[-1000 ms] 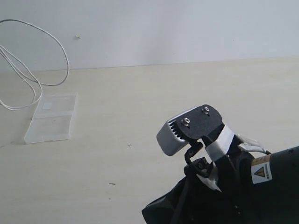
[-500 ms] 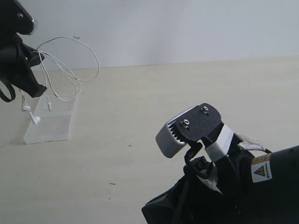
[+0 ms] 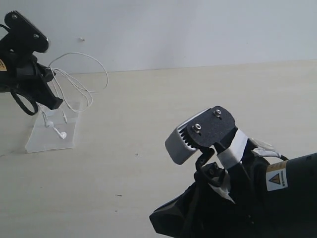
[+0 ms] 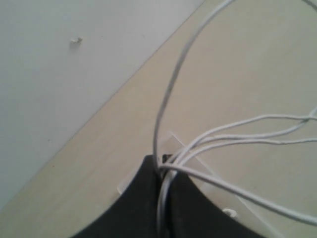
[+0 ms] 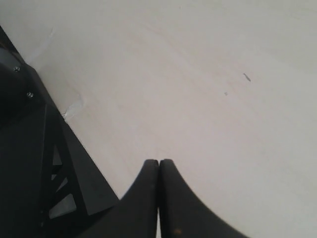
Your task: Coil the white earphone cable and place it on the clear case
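Note:
My left gripper [image 3: 53,103] [image 4: 165,166] is shut on the white earphone cable [image 3: 81,74] [image 4: 171,84], several strands pinched between its black fingers. Loops of cable arch up and to the right of the gripper in the exterior view. Two earbuds [image 3: 61,134] dangle down onto the clear case [image 3: 67,139], which lies flat on the table just below the gripper. A corner of the clear case [image 4: 173,140] shows beyond the fingertips in the left wrist view. My right gripper [image 5: 158,162] is shut and empty, low at the front right, far from the case.
The right arm's body and its grey wrist camera [image 3: 190,139] fill the lower right of the exterior view. A pale wall [image 3: 198,29] rises behind the light wooden table [image 3: 148,129]. Small dark specks [image 3: 119,195] lie on the tabletop.
The left gripper has come in from the upper left and dropped toward the clear case with the cable. The loops have bunched up and the earbuds now hang onto the case. The right arm stays still.

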Tool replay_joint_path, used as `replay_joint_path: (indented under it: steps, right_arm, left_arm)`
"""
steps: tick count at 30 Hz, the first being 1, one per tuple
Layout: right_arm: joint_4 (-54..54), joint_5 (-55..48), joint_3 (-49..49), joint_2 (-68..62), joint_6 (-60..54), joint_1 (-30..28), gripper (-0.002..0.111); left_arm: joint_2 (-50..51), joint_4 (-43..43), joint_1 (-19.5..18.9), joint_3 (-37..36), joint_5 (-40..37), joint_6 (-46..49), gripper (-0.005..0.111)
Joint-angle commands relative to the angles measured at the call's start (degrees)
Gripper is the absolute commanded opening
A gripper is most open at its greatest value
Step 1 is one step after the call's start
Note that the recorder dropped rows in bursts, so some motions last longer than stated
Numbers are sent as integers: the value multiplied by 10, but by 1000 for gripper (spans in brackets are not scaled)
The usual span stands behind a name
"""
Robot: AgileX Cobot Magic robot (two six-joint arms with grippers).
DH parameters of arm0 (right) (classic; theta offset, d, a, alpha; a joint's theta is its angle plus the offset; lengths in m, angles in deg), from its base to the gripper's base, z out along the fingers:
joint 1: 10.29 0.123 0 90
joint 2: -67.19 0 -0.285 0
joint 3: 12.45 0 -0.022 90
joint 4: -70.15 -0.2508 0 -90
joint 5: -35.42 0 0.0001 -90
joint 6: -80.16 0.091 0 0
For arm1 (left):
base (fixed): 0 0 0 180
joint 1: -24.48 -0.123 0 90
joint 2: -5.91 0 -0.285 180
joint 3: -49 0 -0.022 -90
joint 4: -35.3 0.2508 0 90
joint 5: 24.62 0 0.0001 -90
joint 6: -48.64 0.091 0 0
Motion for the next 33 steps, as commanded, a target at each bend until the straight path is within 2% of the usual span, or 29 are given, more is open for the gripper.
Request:
replay_joint_path:
  steps: [1,15,23,33]
  right_arm:
    - [5,6,-2,6,-15,-2,0]
    - [5,7,-2,6,-18,-2,0]
    - [5,6,-2,6,-18,-2,0]
    - [5,9,-2,6,-18,-2,0]
  left_arm:
    - [26,-5,-5,2,43,-27,0]
    - [76,-4,-11,2,91,-29,0]
    - [92,10,-12,2,91,-20,0]
    - [99,14,-46,2,70,-26,0]
